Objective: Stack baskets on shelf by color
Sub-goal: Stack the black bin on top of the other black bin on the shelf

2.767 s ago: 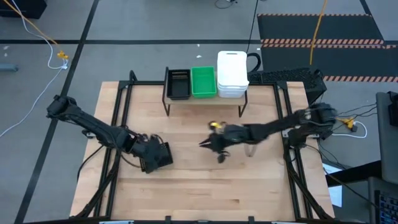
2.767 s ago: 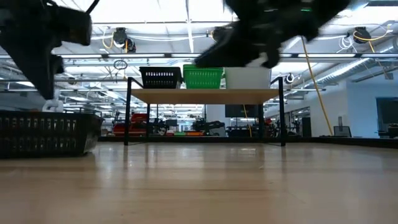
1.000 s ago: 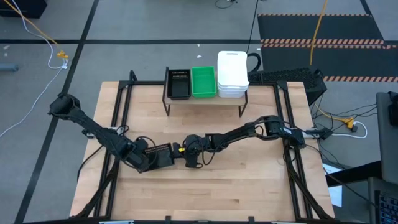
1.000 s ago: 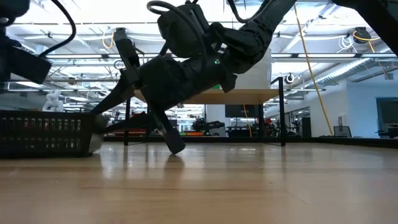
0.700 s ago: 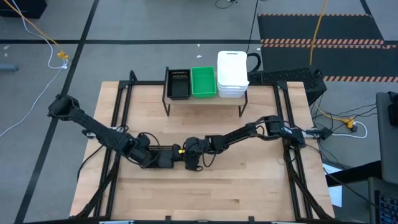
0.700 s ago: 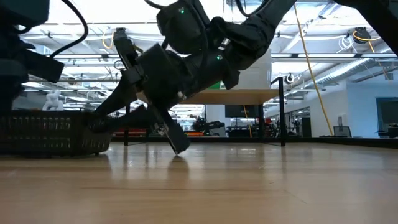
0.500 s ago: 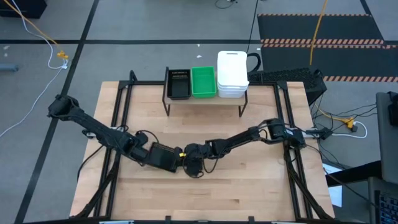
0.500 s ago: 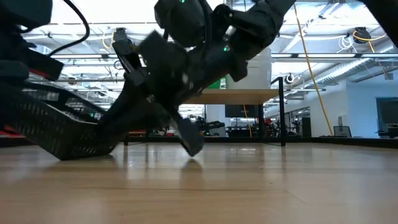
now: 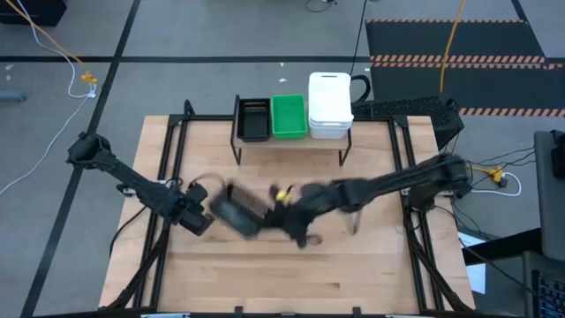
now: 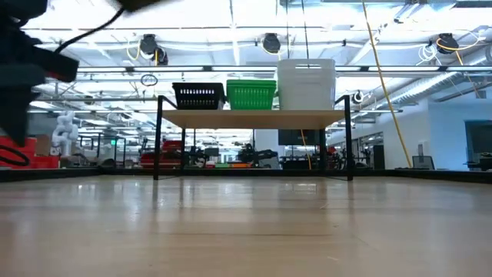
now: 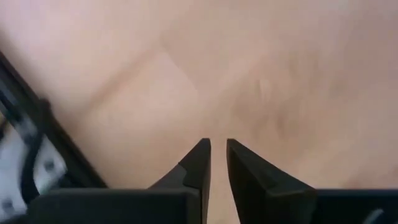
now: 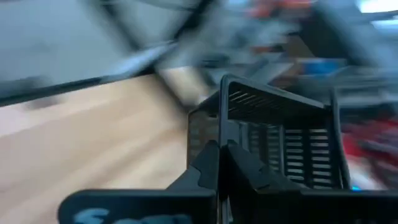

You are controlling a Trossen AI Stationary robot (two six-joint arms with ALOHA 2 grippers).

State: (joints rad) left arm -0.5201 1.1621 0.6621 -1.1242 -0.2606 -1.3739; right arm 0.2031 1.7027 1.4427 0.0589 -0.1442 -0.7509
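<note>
A black mesh basket [image 9: 237,209] hangs over the table's middle left, with my right gripper [image 9: 270,213] shut on it; the right wrist view shows the basket [image 12: 277,146] just past the fingers. My left gripper [image 9: 196,215] hovers close to the basket's left. Its fingers [image 11: 217,152] point down at bare wood, a narrow gap between them and nothing in it. On the shelf [image 10: 254,118] at the far side, a black basket [image 9: 253,118], a green basket [image 9: 289,116] and a white stack [image 9: 329,106] rest side by side. My right gripper pinches the black basket's mesh wall [image 12: 229,124] between its two shut fingers, at the end facing the table's right side. The fingers come in nearly level from the right. The basket is lifted clear of the table and sits tilted in the hold.
The shelf stands on thin black legs [image 9: 237,152] near the far edge. Black frame rails [image 9: 168,159] run along the table's left and right sides. Bare wood [image 9: 335,265] lies toward the near edge.
My right gripper has shut on the black basket's right end and tipped that end up. It has then risen fast, rolling its wrist, and carried the basket clear of the table. The basket has come away from my left gripper, which has drawn back a little to the left and toward the far side.
</note>
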